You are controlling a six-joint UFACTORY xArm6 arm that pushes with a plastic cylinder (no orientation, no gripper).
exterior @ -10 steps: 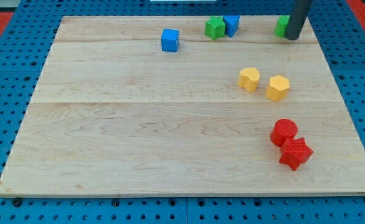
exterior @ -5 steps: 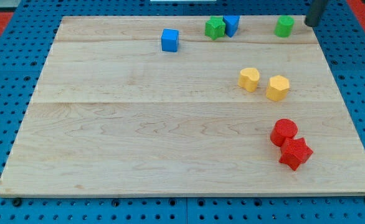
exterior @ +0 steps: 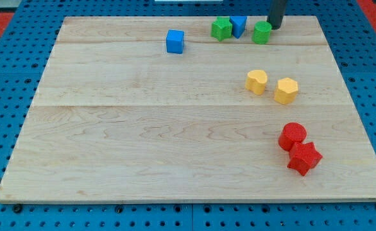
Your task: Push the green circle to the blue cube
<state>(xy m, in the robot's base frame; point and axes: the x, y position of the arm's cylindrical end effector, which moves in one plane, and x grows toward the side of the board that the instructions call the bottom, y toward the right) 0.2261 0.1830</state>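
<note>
The green circle (exterior: 262, 32) sits near the view's top edge of the wooden board, right of centre. My tip (exterior: 275, 25) is just to its upper right, touching or nearly touching it. The blue cube (exterior: 174, 41) lies well to the left of the green circle. Between them stand a green star-like block (exterior: 221, 29) and a second blue block (exterior: 239, 25), side by side, the blue one close to the green circle's left.
A yellow heart (exterior: 256, 81) and a yellow hexagon (exterior: 286, 90) lie right of centre. A red cylinder (exterior: 293, 136) and a red star (exterior: 304, 158) sit at the lower right. The board (exterior: 143, 128) rests on a blue pegboard.
My tip swung from the board's top right corner to the left, behind the green circle. The green circle slid left, toward the second blue block. Other blocks stayed put.
</note>
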